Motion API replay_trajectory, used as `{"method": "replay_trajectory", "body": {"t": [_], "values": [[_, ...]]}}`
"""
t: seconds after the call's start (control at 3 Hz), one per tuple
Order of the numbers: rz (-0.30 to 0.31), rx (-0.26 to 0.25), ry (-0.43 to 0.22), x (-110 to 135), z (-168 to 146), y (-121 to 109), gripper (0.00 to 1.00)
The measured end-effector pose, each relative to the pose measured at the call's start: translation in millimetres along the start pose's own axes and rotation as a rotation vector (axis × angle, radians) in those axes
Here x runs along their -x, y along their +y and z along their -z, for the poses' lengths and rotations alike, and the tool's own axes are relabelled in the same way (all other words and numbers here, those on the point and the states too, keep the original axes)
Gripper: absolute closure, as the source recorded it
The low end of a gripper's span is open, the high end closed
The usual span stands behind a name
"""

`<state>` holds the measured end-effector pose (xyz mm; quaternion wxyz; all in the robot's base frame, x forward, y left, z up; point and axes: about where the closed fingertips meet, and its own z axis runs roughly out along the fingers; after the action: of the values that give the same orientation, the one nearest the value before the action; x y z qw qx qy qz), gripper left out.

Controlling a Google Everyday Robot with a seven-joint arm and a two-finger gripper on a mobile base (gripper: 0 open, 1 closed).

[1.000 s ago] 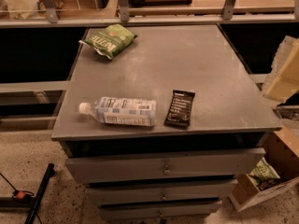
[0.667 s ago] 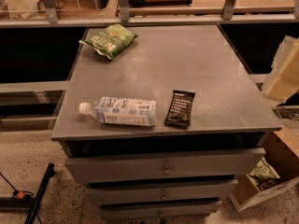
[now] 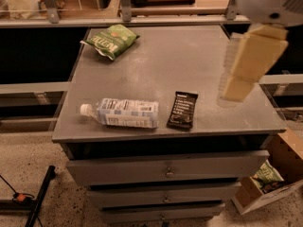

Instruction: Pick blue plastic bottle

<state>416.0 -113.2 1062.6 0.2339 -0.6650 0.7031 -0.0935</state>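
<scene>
Grey metal drawer cabinet (image 3: 213,51) on a speckled floor, that's pretty much the scene. Blue plastic bottle (image 3: 125,113) is lying on its side near the front-left edge of the top, white cap pointing left. Dark snack bar (image 3: 182,109) sits just beside it on the right, with a small gap between them. Green chip bag (image 3: 111,40) is way back at the far-left corner. Gripper (image 3: 236,86) hangs over the right side of the top, well apart from the bottle, and honestly I can't say if it's spread or closed. Cardboard box (image 3: 279,174) sits on the floor at the right.
</scene>
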Motion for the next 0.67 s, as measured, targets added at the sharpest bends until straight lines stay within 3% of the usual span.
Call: {"method": "replay_trajectory", "body": {"t": [0.33,0.67], "values": [[0.057,0.021,-0.014,26.7,-4.9,4.6,0.0],[0.057,0.021,-0.014,26.7,-4.9,4.6,0.0]]}}
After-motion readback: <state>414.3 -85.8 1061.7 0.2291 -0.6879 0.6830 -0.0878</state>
